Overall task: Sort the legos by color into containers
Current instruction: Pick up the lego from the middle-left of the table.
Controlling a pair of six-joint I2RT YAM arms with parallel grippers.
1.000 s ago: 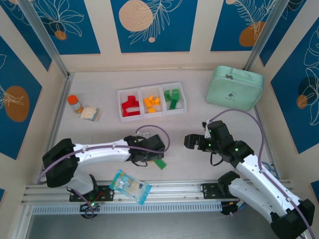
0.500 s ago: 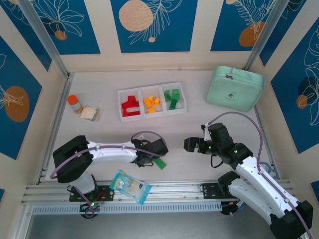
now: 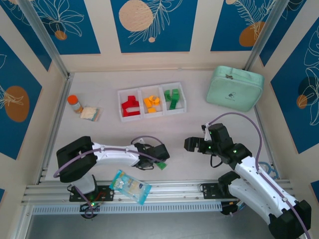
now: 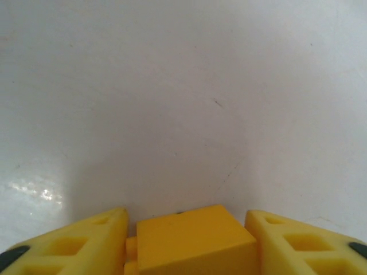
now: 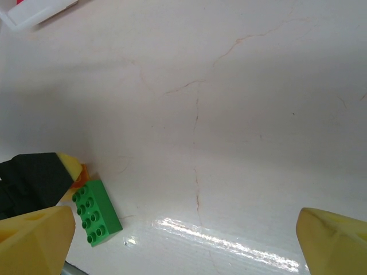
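The left hand point(image 4: 187, 220) is clenched on an orange-yellow brick point(image 4: 198, 246), which sits between its two yellow fingers point(image 4: 86, 243), low over the bench point(image 5: 241, 114). The right hand point(image 5: 186, 229) is released, its fingers spread wide with nothing between them.

Compared with a second ago, the left arm has folded lower and drawn its hand a little nearer the bench, while its shoulder link has swung to the right. The green brick point(image 5: 97, 213) lies where it lay, and the right hand has barely shifted.

The held brick is a plain smooth block seen from one face, with a small stub showing at its left side. In the right wrist view a sliver of it shows at the tip of the left hand, just beside the green brick. That brick is a two-by-four piece lying flat, studs up, near the front edge.

The containers point(image 3: 141, 101) stand side by side toward the back. Red bricks are in the left bin, orange-yellow in the middle and green in the right.

A mint-green case point(image 3: 234, 89) rests at the back right. An orange-capped bottle point(image 3: 75, 103) and a small packet point(image 3: 90, 113) sit at the left. A blue-white snack packet point(image 3: 130, 186) lies on the front rail, near the left arm.
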